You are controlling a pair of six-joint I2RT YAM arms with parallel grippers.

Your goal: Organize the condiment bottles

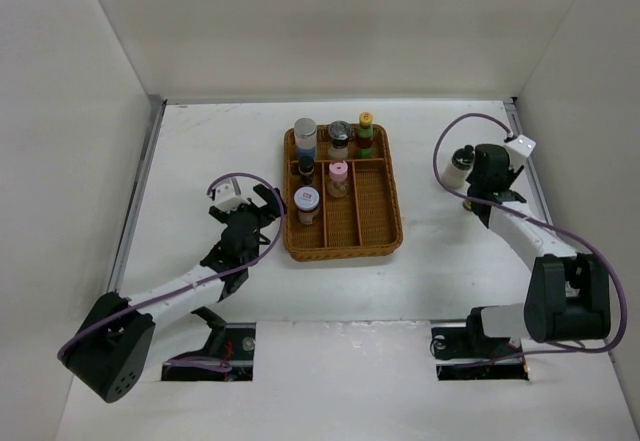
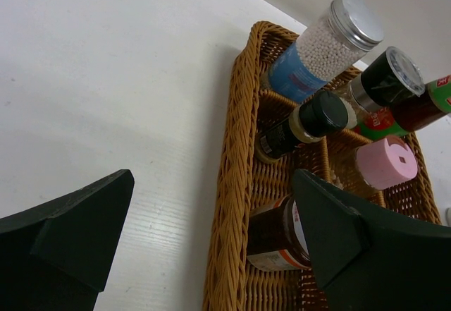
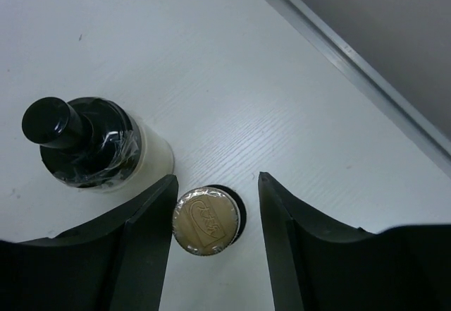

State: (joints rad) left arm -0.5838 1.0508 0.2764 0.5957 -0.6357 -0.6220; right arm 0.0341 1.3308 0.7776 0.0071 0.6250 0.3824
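Gold-capped bottle [image 3: 206,221], body hidden, stands between the right gripper [image 3: 216,184] fingers

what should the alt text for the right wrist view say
Seen from above, the right claw straddles a small gold-capped bottle standing on the white table, a gap showing beside the cap. A pale bottle with a black cap stands close beside it.

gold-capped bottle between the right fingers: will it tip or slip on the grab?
Likely tippy: the gold-capped bottle stands upright and looks narrow. The right gripper straddles it off-centre, one finger nearer, so closing may shove it sideways first. The black-capped bottle stands close; a shove might bump it.
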